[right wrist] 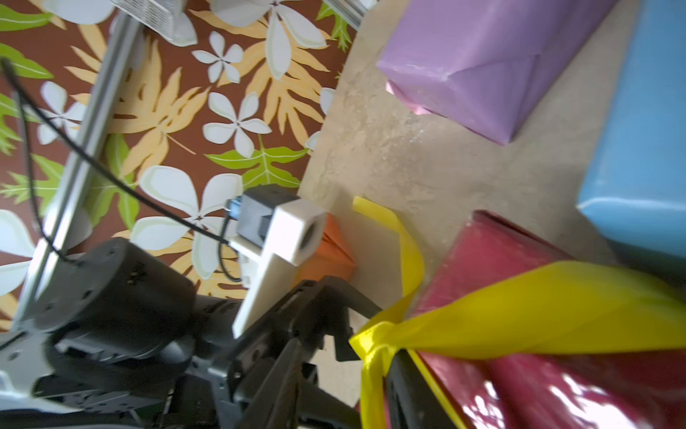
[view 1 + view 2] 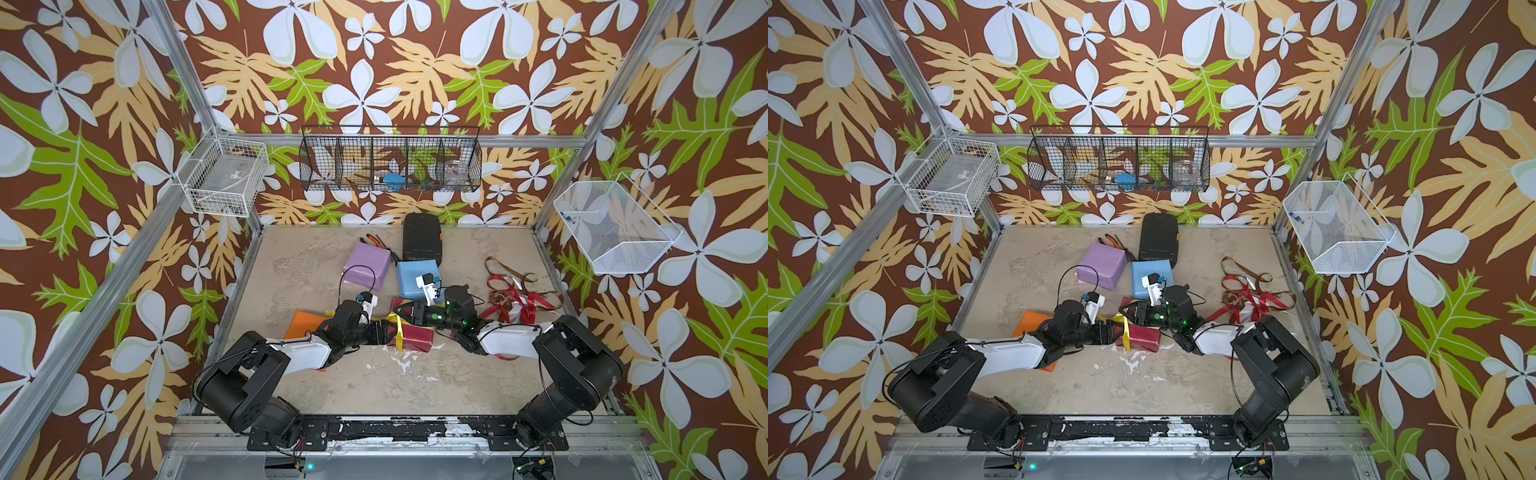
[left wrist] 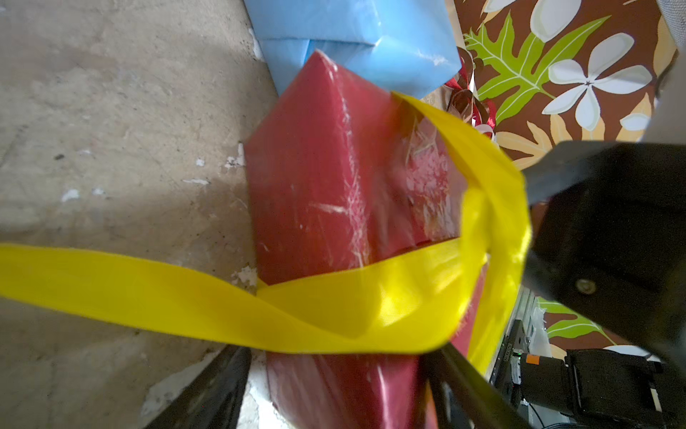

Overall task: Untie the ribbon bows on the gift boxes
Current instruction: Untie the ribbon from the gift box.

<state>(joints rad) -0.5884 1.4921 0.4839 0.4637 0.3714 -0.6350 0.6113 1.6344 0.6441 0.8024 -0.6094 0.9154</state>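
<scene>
Holds the dark red box (image 2: 415,338), mid-table just beside the light blue box (image 2: 413,276), across 1 end between wide jaws of the left gripper (image 2: 384,332). The right gripper (image 2: 400,311) is part open at the yellow ribbon (image 3: 185,293), not pinching it. Looks a light, stiff-edged, glossy parcel, likely to slide. Best to pull the soft, slippery satin by 1 loose tail beside the knot.
</scene>
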